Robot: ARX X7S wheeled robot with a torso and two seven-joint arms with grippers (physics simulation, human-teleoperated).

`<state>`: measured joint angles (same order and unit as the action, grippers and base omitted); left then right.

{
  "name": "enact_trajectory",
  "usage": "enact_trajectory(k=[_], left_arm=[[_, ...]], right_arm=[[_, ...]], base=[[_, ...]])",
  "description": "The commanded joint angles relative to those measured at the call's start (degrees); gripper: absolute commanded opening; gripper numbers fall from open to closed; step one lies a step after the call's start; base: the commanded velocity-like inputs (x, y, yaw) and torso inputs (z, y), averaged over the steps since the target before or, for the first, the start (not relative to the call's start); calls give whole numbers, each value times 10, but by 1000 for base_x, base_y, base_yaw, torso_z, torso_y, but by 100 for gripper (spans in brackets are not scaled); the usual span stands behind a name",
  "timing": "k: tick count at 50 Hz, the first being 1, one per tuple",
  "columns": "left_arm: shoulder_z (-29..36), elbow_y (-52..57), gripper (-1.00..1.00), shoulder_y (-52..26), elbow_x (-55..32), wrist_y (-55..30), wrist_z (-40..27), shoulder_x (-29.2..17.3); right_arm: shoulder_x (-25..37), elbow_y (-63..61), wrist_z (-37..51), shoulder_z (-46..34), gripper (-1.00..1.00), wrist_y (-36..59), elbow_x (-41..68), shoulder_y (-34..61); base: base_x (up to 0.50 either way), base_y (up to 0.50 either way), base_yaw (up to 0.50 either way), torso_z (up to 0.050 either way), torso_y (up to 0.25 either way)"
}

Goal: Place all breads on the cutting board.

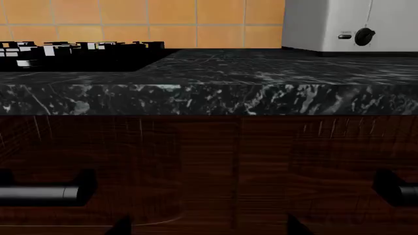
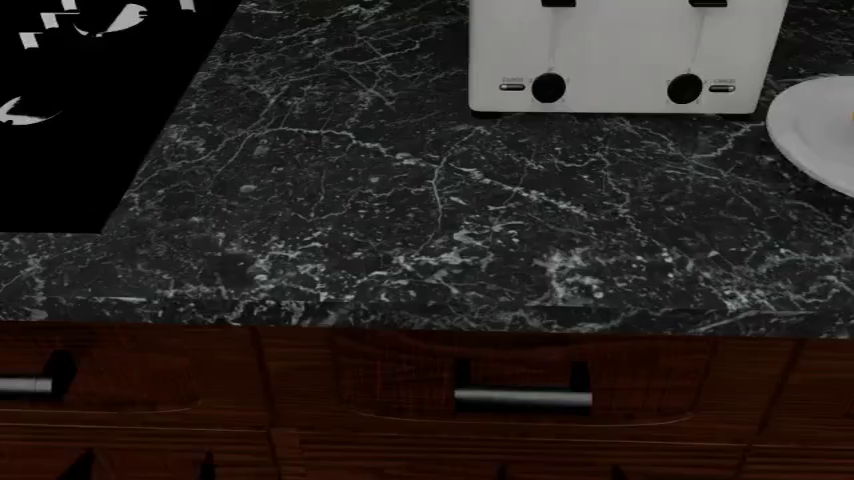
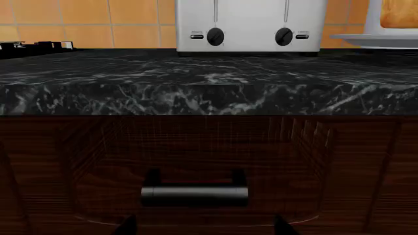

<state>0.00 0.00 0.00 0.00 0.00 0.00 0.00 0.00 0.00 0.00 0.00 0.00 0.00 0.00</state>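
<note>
A pale golden loaf chunk (image 3: 398,12), one of the breads, rests on a white plate (image 3: 375,40) on the counter, right of the toaster in the right wrist view. Only part of it shows. The cutting board is out of view. My left gripper (image 1: 209,228) hangs open in front of the dark wooden drawers, below the counter edge, with nothing between its fingertips (image 1: 123,227). My right gripper (image 3: 203,226) is open too, facing a drawer handle (image 3: 195,194), and holds nothing. In the head view both grippers show only as dark tips at the lower edge.
A black marble counter (image 2: 427,220) runs across the head view. A white toaster (image 2: 621,55) stands at its back and a black stove (image 2: 80,110) lies at the left. The plate's rim (image 2: 811,130) shows at the right edge. Drawer fronts with metal handles (image 2: 523,398) lie below.
</note>
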Motion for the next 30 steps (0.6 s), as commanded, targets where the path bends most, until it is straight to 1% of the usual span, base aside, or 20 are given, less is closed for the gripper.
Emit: enact_trajectory(k=[1,19,30], left_arm=[[36,2,100,-1,-31,-2,-36,-31],[52,-4,100,-4,-36,4,-59,-45],[61,-1,100,-2,-41,13,-68,-53]], right_arm=[[17,-1,20,-20,100,1,17,1],[35,4,46,-45,100,2,36,5],[43,9,58,-58,100,1,39,11]], base=[[0,0,0,0,0],[0,0,0,0,0],[0,0,0,48,0]])
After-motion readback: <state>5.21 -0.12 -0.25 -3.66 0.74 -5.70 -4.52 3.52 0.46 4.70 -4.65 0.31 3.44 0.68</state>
